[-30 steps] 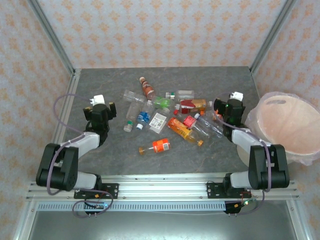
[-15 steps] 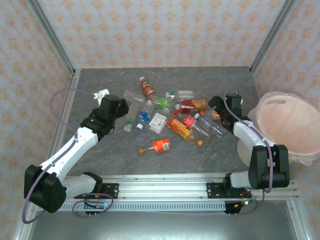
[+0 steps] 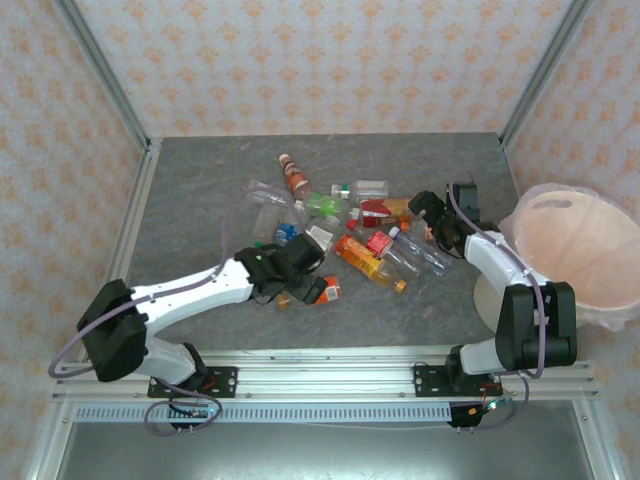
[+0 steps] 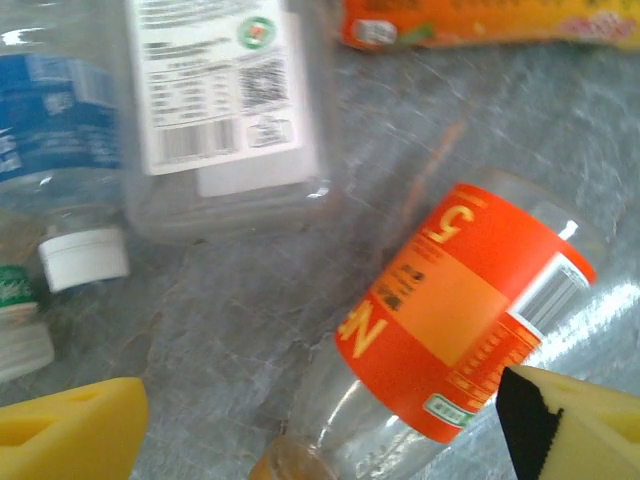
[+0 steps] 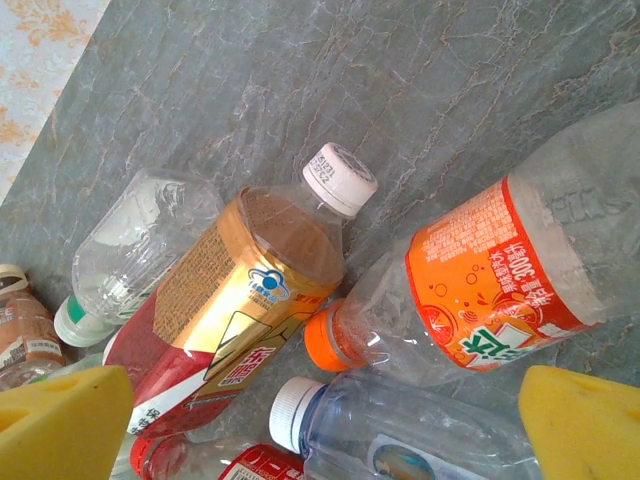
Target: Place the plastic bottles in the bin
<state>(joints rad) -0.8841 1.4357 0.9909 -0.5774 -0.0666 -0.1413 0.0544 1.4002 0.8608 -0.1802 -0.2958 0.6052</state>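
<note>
Several plastic bottles [image 3: 362,228] lie scattered mid-table. My left gripper [image 3: 302,278] is open, low over a clear bottle with an orange-red label [image 4: 470,310] lying on its side. That bottle rests between my yellow fingertips [image 4: 70,430], which do not touch it. My right gripper [image 3: 430,212] is open at the pile's right edge. It hovers over an orange-capped bottle [image 5: 480,290], a gold-and-red labelled bottle with a white cap [image 5: 240,300] and a clear white-capped bottle [image 5: 400,430]. The beige bin [image 3: 580,250], lined with a pinkish bag, stands off the table's right edge.
A flattened bottle with a white barcode label [image 4: 220,100] and a blue-labelled one [image 4: 60,130] lie just beyond the left gripper. A brown bottle [image 3: 293,175] lies at the back of the pile. Metal frame posts and patterned walls enclose the grey table [image 3: 200,180].
The left arm has swung from the table's left side across to the orange-red labelled bottle near the front. The right gripper has moved a little left and down toward the pile.
</note>
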